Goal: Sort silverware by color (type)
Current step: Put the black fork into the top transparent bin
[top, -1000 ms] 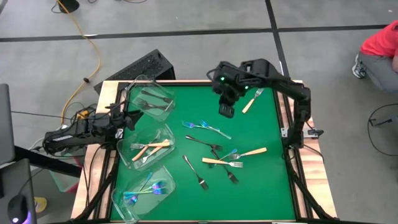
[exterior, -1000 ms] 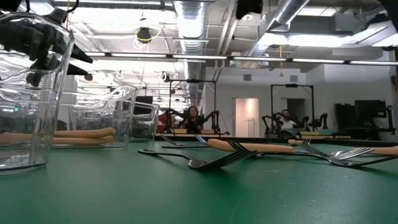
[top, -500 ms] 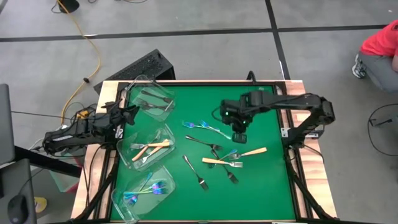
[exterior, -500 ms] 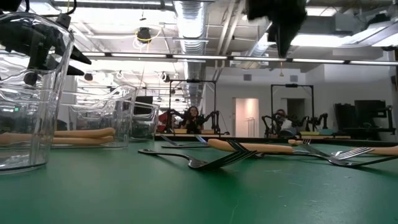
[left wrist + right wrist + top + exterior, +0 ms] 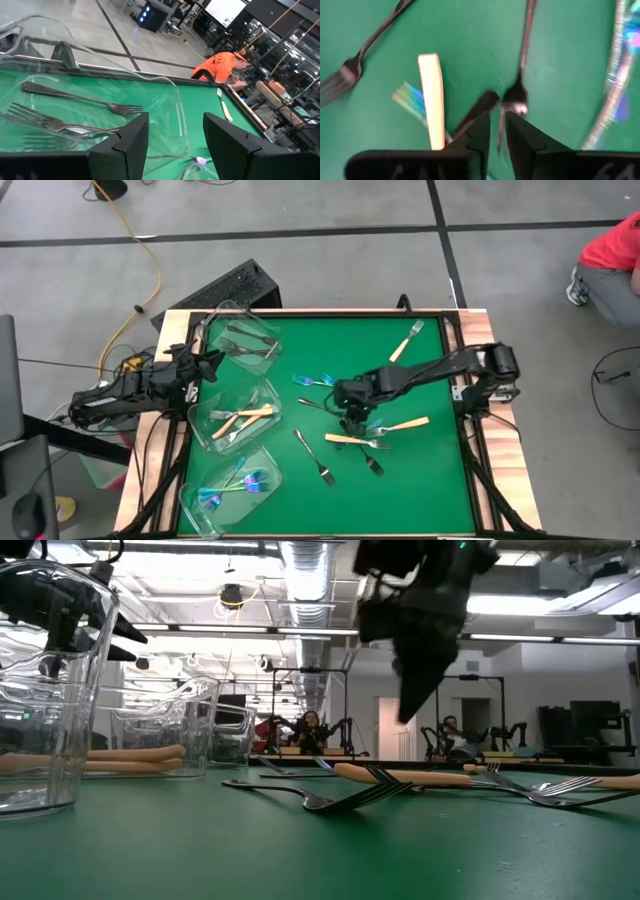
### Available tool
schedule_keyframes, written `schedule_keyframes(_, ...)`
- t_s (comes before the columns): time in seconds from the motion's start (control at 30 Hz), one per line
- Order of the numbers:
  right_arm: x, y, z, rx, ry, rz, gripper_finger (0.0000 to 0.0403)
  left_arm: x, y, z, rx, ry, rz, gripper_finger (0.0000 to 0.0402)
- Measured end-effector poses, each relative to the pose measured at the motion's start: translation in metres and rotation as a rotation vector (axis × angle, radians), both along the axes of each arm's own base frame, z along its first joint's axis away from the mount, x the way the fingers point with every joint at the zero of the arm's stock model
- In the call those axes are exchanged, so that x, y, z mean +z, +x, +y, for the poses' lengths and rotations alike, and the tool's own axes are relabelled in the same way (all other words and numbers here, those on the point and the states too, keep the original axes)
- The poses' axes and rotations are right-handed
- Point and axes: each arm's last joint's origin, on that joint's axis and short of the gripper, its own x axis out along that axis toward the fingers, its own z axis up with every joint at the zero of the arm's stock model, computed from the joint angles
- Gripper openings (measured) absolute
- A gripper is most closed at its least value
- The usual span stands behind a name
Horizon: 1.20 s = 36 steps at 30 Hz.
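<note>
Right gripper [image 5: 349, 420] hangs over a dark fork [image 5: 327, 407] mid-table, fingers [image 5: 482, 131] narrowly apart, gripping nothing. Left gripper [image 5: 172, 145] waits open beside a tub [image 5: 222, 323].

You see loose forks [image 5: 352, 426] of grey metal, iridescent blue and cream handles scattered mid-table, one cream-handled fork [image 5: 405, 341] apart at the far edge, others sorted left.

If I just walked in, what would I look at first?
Probably the right gripper, stretched out over the middle of the green table, right above a heap of loose forks. Then the three clear tubs lined up along the table's left side, each with one kind of fork inside. The left gripper waits beside the far tub.
</note>
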Motion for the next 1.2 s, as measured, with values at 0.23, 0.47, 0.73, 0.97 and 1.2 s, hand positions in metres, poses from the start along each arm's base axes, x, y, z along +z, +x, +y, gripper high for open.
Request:
schedule_keyframes(0.23,-0.023,0.024,-0.002,-0.043,0.013,0.004,0.0181,0.000,0.000,0.000,-0.009,0.004,0.007,0.0172)
schedule_keyframes(0.47,-0.042,0.040,-0.013,-0.095,0.019,0.033,0.0246,0.000,0.000,0.000,0.001,0.013,0.013,0.0172)
schedule_keyframes(0.73,-0.054,0.047,-0.015,-0.102,0.019,0.066,0.0246,0.000,-0.001,0.001,0.022,0.020,0.015,0.0172)
schedule_keyframes(0.97,-0.055,0.047,-0.016,-0.116,-0.029,0.074,0.0190,0.000,-0.001,0.001,0.029,0.022,0.015,0.0172)
schedule_keyframes(1.2,-0.056,0.046,-0.018,-0.139,-0.090,0.079,0.0118,0.000,-0.001,0.001,0.031,0.022,0.014,0.0172)
